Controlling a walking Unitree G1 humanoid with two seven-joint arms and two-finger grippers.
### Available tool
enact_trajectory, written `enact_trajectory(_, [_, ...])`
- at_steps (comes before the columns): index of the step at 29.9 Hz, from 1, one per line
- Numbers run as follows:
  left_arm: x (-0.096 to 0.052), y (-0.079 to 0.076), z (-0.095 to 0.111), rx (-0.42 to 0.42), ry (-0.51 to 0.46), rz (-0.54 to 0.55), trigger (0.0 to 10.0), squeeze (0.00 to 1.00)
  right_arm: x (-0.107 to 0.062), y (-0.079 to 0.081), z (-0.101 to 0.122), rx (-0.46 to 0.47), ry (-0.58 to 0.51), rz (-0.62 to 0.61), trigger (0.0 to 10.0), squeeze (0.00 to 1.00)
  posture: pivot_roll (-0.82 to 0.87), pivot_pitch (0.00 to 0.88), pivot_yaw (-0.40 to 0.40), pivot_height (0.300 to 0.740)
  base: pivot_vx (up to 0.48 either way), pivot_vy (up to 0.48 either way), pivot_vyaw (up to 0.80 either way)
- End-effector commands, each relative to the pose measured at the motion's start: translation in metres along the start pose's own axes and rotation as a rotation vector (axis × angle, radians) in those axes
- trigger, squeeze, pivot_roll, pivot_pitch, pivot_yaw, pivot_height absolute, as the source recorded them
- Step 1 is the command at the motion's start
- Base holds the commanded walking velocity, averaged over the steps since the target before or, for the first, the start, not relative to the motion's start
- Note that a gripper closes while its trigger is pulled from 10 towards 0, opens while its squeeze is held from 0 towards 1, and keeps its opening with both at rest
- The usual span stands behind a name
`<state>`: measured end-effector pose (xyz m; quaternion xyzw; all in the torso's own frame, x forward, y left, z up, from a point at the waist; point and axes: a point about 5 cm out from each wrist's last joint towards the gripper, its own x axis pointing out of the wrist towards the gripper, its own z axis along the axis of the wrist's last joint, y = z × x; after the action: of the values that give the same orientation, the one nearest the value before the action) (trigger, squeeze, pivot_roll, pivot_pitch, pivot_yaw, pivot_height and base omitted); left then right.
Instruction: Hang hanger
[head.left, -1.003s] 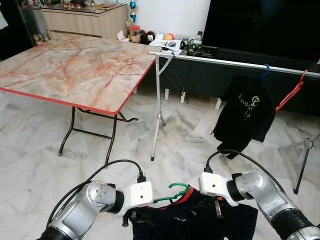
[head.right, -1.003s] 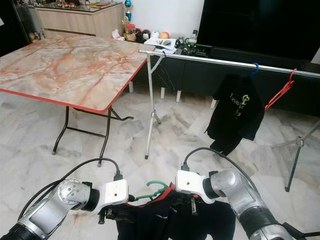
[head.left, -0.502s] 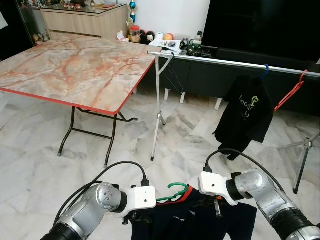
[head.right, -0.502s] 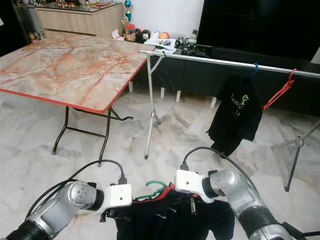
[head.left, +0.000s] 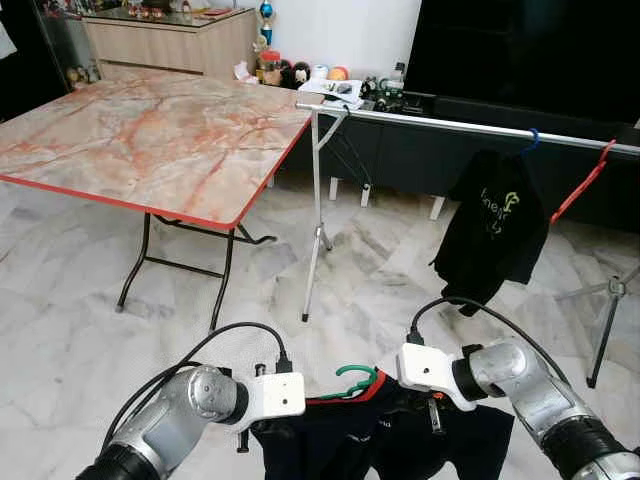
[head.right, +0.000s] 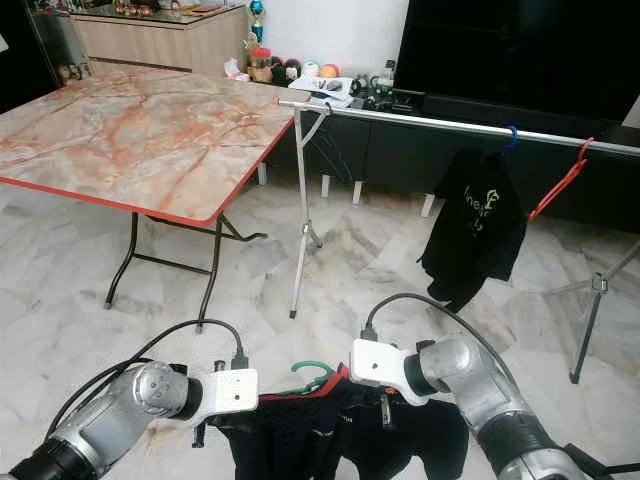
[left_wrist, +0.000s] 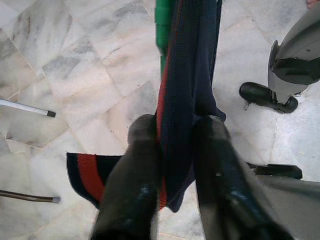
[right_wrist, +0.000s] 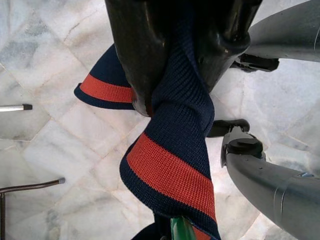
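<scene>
Both arms are low in front of the robot, over the marble floor (head.left: 80, 330). The left gripper (left_wrist: 172, 150) has its fingers (left_wrist: 132, 185) open around the navy sweater (head.left: 400, 440), and the right gripper (right_wrist: 175, 75) pinches the same knit by its red stripe. The green hanger (head.left: 355, 380) pokes its hook up between the two wrists, inside the sweater's collar. Ahead stands the drying rail (head.left: 450, 125), carrying a black shirt (head.left: 495, 235) and a red hanger (head.left: 585, 180), beside the marble-topped worktop (head.left: 150, 135).
</scene>
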<state>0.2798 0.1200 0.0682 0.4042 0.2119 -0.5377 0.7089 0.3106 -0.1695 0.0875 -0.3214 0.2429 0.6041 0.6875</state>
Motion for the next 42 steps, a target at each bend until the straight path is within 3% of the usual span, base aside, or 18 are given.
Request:
enact_trajectory(1, [-0.002,0.004,-0.003,0.012,0.017,0.010,0.0,0.00,-0.007,-0.010,0.013,-0.058,-0.014,-0.034,10.0,0.00,0.12,0.000,-0.072,0.740,0.000,0.000,0.00])
enact_trajectory(10, [-0.008,0.007,-0.018,0.054,0.109,0.016,0.0,0.00,-0.006,-0.010,0.012,-0.059,-0.010,-0.036,10.0,0.00,0.12,0.000,-0.070,0.740,0.000,0.000,0.00])
enact_trajectory(16, [-0.010,0.014,-0.022,-0.004,0.123,0.092,0.0,0.00,-0.007,-0.014,0.014,-0.062,-0.020,-0.080,10.0,0.00,0.12,0.000,-0.069,0.740,0.000,0.000,0.00])
enact_trajectory(23, [-0.022,0.028,-0.045,0.031,0.243,0.231,0.0,0.00,-0.014,-0.016,0.011,-0.055,-0.004,-0.119,10.0,0.00,0.12,0.000,-0.069,0.740,0.000,0.000,0.00])
enact_trajectory(28, [-0.028,0.033,-0.047,0.035,0.236,0.272,0.0,0.00,-0.013,-0.011,0.001,-0.036,0.030,-0.122,10.0,0.00,0.12,0.000,-0.069,0.740,0.000,0.000,0.00])
enact_trajectory(30, [-0.029,0.034,-0.046,0.039,0.227,0.268,0.0,0.00,-0.011,-0.009,-0.003,-0.032,0.047,-0.121,10.0,0.00,0.12,0.000,-0.069,0.740,0.000,0.000,0.00])
enact_trajectory(32, [-0.027,0.031,-0.030,-0.002,0.106,0.220,0.0,0.00,-0.007,-0.005,-0.003,-0.028,0.039,-0.093,10.0,0.00,0.12,0.000,-0.070,0.740,0.000,0.000,0.00])
enact_trajectory(36, [-0.021,0.018,-0.010,-0.037,-0.036,0.100,0.0,0.00,-0.002,-0.003,0.000,-0.038,0.034,-0.079,10.0,0.00,0.12,0.000,-0.070,0.740,0.000,0.000,0.00])
enact_trajectory(40, [-0.019,0.009,0.007,-0.057,-0.129,0.006,0.0,0.00,0.001,-0.002,0.003,-0.061,0.034,-0.057,10.0,0.00,0.12,0.000,-0.069,0.740,0.000,0.000,0.00])
enact_trajectory(42, [-0.019,0.010,0.011,-0.056,-0.151,0.011,0.0,0.00,0.002,-0.001,0.005,-0.065,0.030,-0.051,10.0,0.00,0.12,0.000,-0.069,0.740,0.000,0.000,0.00])
